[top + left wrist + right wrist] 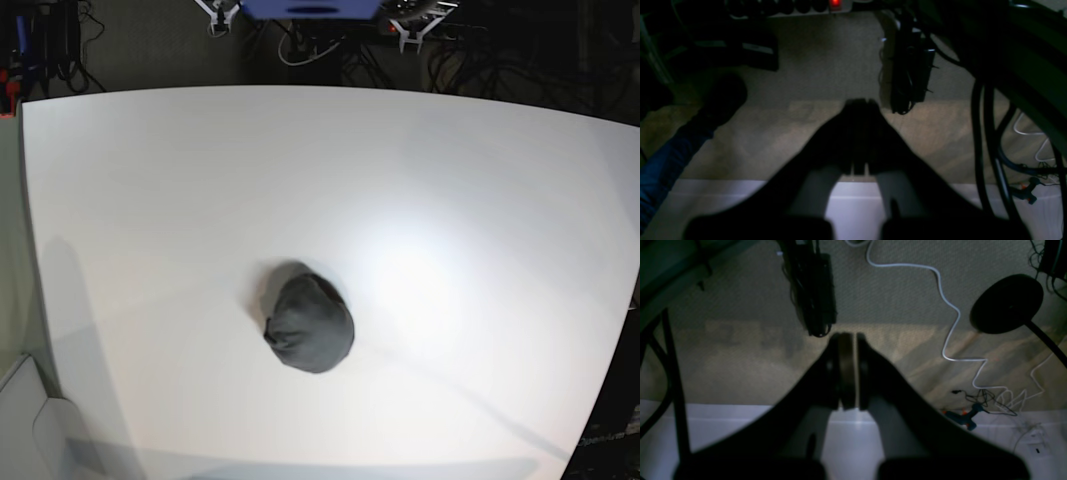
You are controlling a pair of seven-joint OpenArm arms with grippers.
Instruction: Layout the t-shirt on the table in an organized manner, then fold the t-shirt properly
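Charcoal-grey t-shirt (309, 325) is seen bunched into a tight ball near the middle of the white table (480, 200); no sleeve or hem can be made out. Both grippers, left (861, 101) and right (847, 336), are shut and empty, off the table. An outer fold should be pinched and lifted gently so that the bundle loosens.

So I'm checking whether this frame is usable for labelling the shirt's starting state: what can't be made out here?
- t-shirt, base view: bunched into a ball, so sleeves, collar and neck label are hidden in its own folds.
- Both arms: outside the base view.
- left gripper, left wrist view: dark and blurred; the pads are hard to separate.
- Both wrist views: aimed past the table edge at the floor, so no shirt shows.
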